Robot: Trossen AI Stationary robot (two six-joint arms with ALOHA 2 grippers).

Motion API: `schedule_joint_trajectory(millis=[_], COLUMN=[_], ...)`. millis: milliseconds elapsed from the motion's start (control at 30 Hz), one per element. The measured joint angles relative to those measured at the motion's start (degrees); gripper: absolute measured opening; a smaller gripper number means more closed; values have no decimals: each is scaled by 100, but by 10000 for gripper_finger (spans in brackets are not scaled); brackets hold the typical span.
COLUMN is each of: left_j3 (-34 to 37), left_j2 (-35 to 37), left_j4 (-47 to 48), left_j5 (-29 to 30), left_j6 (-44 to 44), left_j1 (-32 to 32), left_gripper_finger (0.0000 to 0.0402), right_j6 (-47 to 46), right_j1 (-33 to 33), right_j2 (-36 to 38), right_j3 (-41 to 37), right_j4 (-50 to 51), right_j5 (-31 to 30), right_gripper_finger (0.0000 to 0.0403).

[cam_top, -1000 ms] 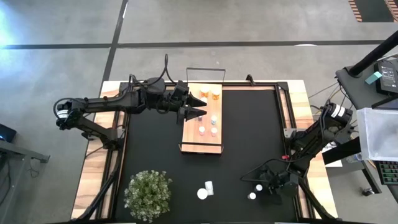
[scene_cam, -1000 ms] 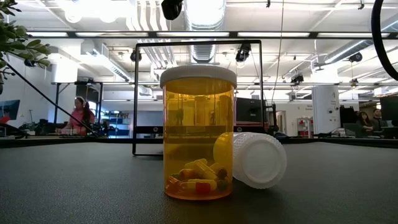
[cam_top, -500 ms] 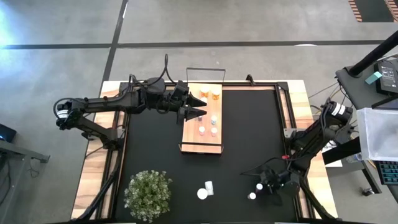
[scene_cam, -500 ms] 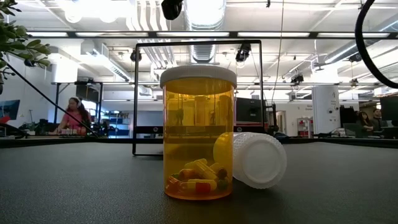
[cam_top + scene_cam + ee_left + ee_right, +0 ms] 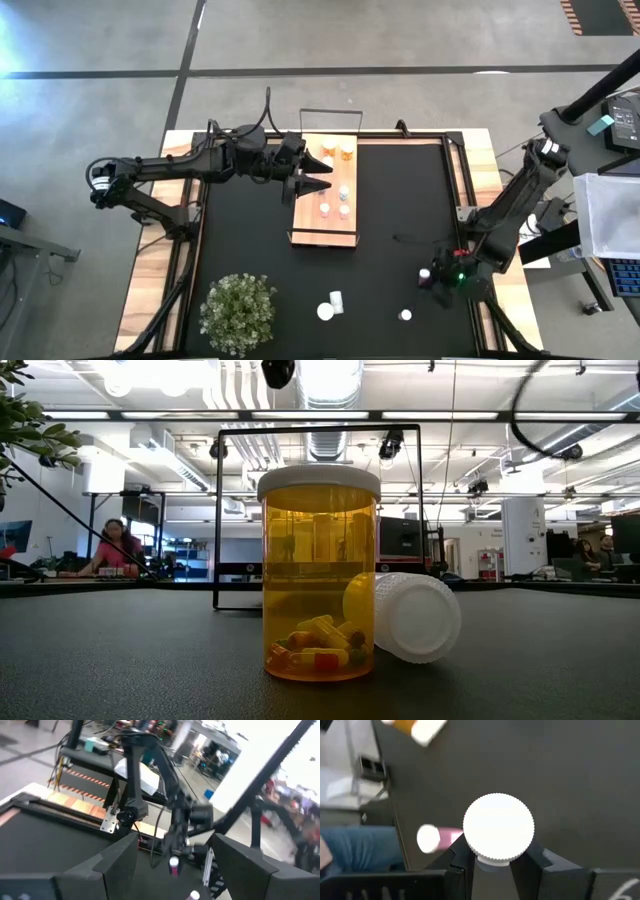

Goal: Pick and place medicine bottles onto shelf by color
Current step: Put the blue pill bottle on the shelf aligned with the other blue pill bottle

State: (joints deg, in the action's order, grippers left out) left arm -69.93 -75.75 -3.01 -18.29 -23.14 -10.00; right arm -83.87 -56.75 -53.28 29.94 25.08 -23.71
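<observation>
- Up off the mat near the desk's right front corner has come the right end effector (image 5: 432,277), lifted and pulled back toward the middle since a second ago, taking one of the two small bottles from there; one white-capped bottle (image 5: 404,315) is left standing alone on the black mat (image 5: 400,200).
- High view: the left end effector (image 5: 322,170) hangs over the left edge of the shelf (image 5: 322,237), jaws apart and empty. Several bottles stand on the shelf, two amber ones at its far end and paler ones mid-board. Two more sit at the front of the mat beside a potted plant (image 5: 239,309).
- Low view: an upright amber bottle (image 5: 319,575) holding capsules stands with a tipped white bottle (image 5: 404,616) touching its right side; neither arm reaches them.
- Left wrist view: past the spread fingers (image 5: 117,862), the right arm holds a small pinkish bottle (image 5: 173,865) clear of the mat.
- Right wrist view: the fingers (image 5: 461,862) are closed on a bottle just under its white ribbed cap (image 5: 498,826).
- To my eye, carrying comes next: keep the bottle upright, approach the shelf high, and set it among like-coloured ones without nudging neighbours or meeting the left arm.
</observation>
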Motion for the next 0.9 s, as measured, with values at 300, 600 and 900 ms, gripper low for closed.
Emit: schedule_joint_trajectory(millis=[300,600,900], left_j3=[0,-38,-219], left_j2=[0,0,2], left_j4=[0,214,1165], left_j5=[-131,-143,-159], left_j6=[894,1430,1594], left_j1=[0,-3,-118], left_gripper_finger=[240,240,240], right_j6=[476,1574,3143], right_j1=[1075,2578,3797], right_j2=[143,-591,-1449], right_j3=[2245,3777,4943], right_j4=[2748,3624,3643], right_j5=[-783,-907,133], right_gripper_finger=[89,89,89])
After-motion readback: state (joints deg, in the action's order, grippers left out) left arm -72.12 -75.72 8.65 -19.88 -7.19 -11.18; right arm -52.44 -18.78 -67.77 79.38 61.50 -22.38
